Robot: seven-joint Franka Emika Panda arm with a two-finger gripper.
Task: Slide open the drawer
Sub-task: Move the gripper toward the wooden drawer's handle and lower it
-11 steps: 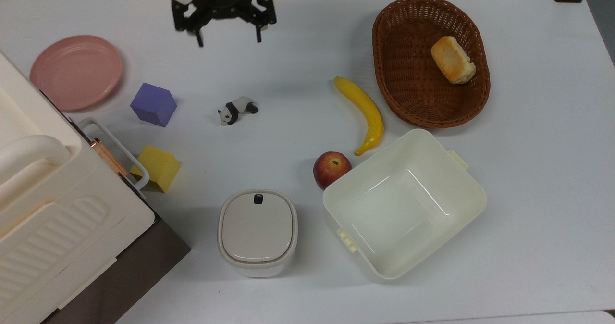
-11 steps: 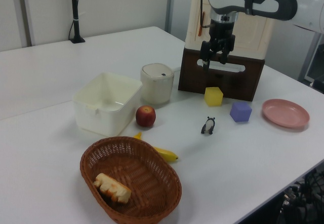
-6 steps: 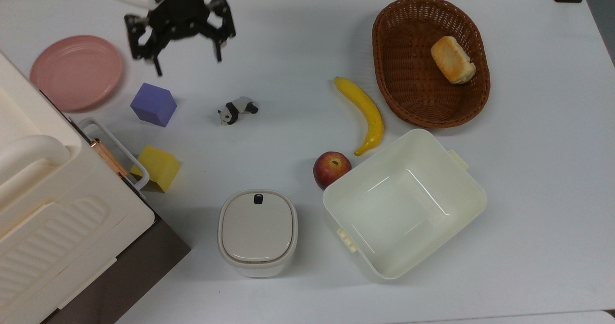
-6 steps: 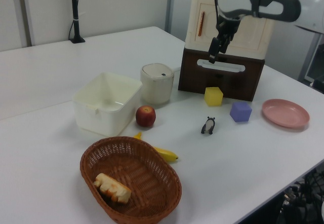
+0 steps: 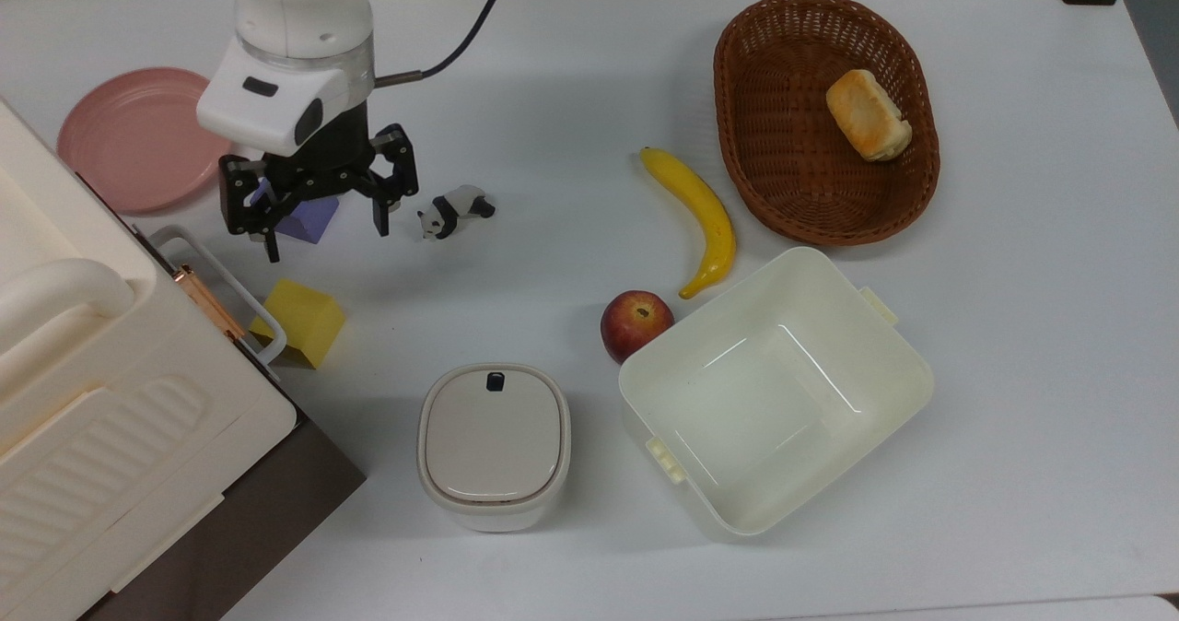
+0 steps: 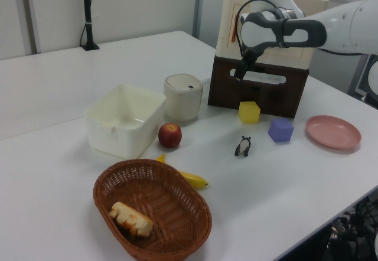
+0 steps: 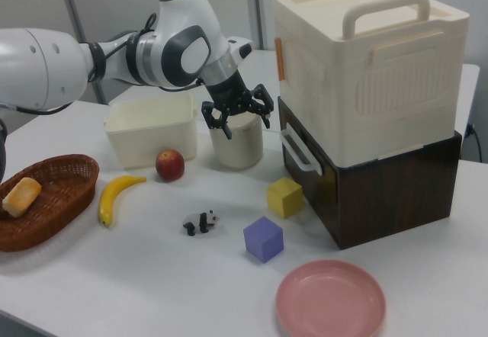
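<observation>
Approach step: gripper (image 5: pixel 322 220) fingers apart, in air near drawer (image 7: pixel 366 192), right view's left. Next: reach handle (image 7: pixel 299 152), grasp, pull.

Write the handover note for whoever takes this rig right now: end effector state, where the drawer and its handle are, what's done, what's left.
End effector: open, holding nothing, hanging above the table over the purple cube, short of the cabinet.
Drawer: dark brown front panel under the cream cabinet top, looks fully shut. Its white loop handle is untouched.
Nearby: the yellow cube sits on the table right in front of the handle and will likely be in the drawer's way.
Done: approach toward the handle only.
Left: reach the handle, grip it, pull the drawer out.
</observation>
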